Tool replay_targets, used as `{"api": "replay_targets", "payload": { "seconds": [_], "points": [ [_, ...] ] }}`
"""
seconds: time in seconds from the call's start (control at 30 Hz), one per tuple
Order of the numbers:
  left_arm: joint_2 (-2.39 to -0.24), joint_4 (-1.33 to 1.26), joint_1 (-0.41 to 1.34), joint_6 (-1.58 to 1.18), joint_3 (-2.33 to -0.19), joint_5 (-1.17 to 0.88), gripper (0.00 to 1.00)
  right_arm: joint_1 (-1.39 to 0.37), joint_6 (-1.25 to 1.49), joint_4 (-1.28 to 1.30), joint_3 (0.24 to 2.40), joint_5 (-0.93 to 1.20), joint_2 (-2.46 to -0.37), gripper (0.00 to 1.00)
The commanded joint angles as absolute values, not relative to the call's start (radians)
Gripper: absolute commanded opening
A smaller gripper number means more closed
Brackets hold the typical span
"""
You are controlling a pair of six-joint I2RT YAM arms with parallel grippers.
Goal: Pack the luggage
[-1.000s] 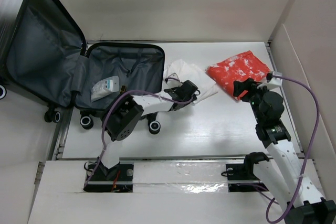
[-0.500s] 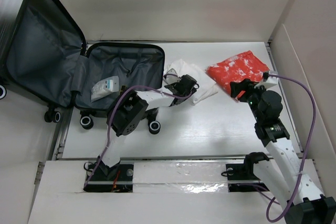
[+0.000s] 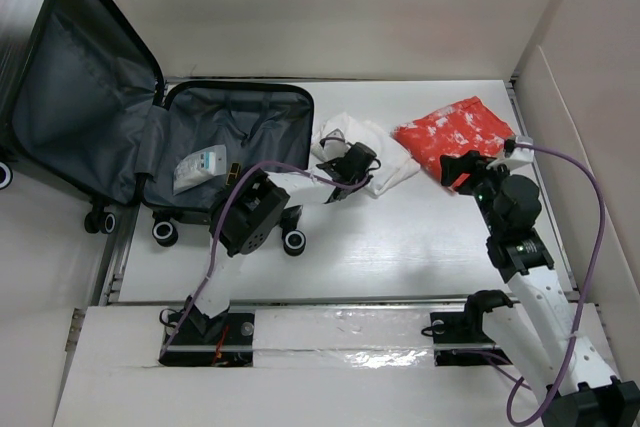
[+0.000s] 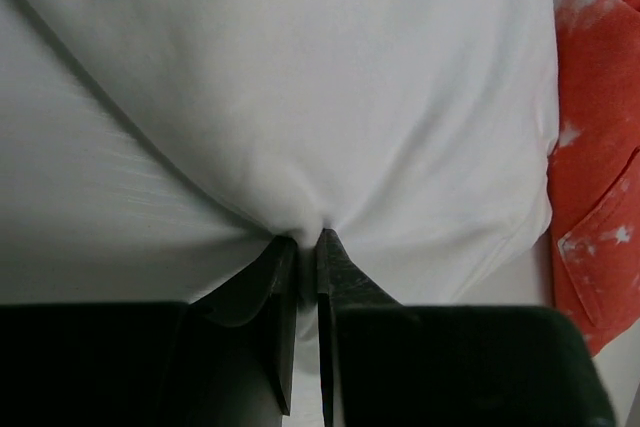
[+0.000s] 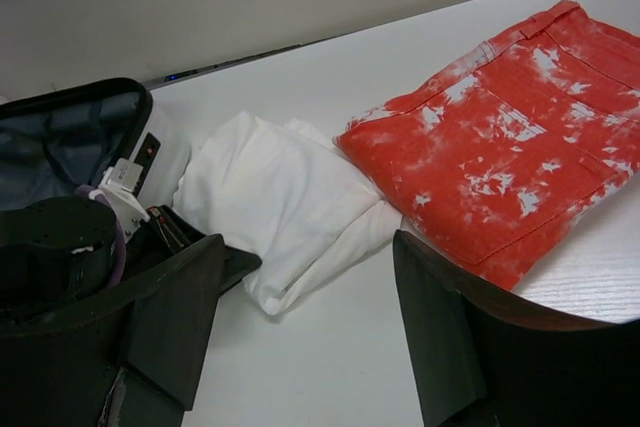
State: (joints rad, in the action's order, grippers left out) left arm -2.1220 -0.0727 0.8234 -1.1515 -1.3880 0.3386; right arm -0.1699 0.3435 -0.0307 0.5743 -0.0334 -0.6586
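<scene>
Top external view: 1 luggage [image 3: 235, 137] is laid open at the bench's [image 3: 400, 247] left end, with 1 packet [image 3: 197, 169] inside. Just beside it, 1 white garment [image 3: 390, 159] is pinched by the closed left pincer [image 3: 347, 171]. 1 red garment [image 3: 455, 132] is seen just beyond the open right pincer [image 3: 462, 169].

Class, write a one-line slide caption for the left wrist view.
Left jaws pinch a fold of white cloth, red cloth alongside.
</scene>
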Motion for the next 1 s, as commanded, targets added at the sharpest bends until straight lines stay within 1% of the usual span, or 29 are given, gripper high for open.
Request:
{"api": "replay_targets", "payload": {
  "seconds": [0.0,0.1,0.2,0.33,0.4,0.5,0.53,0.57,0.63,0.67,0.73,0.8,0.87,0.9,0.97],
  "points": [
    [-2.062,-0.072,0.831,-0.967,-1.371,0.308,0.0,-0.17,0.333,-0.074,0.578,-0.058,-0.643,0.73],
    [-1.962,-0.077,0.822,-0.859,-1.371,0.304,0.0,-0.17,0.331,-0.071,0.58,-0.058,-0.643,0.73],
    [-1.869,-0.06,0.793,-0.741,-1.4,0.235,0.0,-0.17,0.333,-0.072,0.578,-0.066,-0.643,0.73],
    [-1.789,-0.002,0.691,-0.657,-1.507,0.059,0.0,-0.17,0.33,-0.071,0.581,-0.068,-0.644,0.73],
    [-1.787,0.044,0.654,-0.617,-1.567,0.012,0.0,-0.17,0.328,-0.071,0.58,-0.064,-0.644,0.73],
    [-1.833,0.141,0.562,-0.578,-1.744,-0.13,0.0,-0.17,0.327,-0.077,0.58,-0.063,-0.653,0.73],
    [-1.873,0.2,0.54,-0.572,-1.853,-0.194,0.0,-0.17,0.327,-0.077,0.581,-0.058,-0.658,0.73],
    [-1.896,0.234,0.517,-0.563,-1.911,-0.227,0.0,-0.17,0.327,-0.078,0.581,-0.054,-0.66,0.73],
    [-1.936,0.294,0.463,-0.555,-2.027,-0.276,0.0,-0.17,0.324,-0.077,0.583,-0.051,-0.663,0.73],
    [-1.969,0.336,0.448,-0.551,-2.137,-0.29,0.0,-0.17,0.322,-0.078,0.583,-0.049,-0.663,0.73],
    [-2.003,0.363,0.401,-0.558,-2.282,-0.346,0.0,-0.17,0.321,-0.083,0.58,-0.049,-0.667,0.73],
    [-2.013,0.361,0.364,-0.572,-2.353,-0.396,0.0,-0.17,0.316,-0.089,0.58,-0.035,-0.673,0.73],
    [-1.997,0.324,0.263,-0.604,-2.384,-0.486,0.0,-0.17,0.31,-0.086,0.586,-0.023,-0.681,0.73],
    [-1.985,0.305,0.262,-0.604,-2.375,-0.486,0.0,-0.17,0.308,-0.084,0.586,-0.023,-0.683,0.73],
    [-1.938,0.239,0.163,-0.621,-2.303,-0.552,0.0,-0.17,0.31,-0.087,0.586,-0.02,-0.684,0.73]
  ]
}}
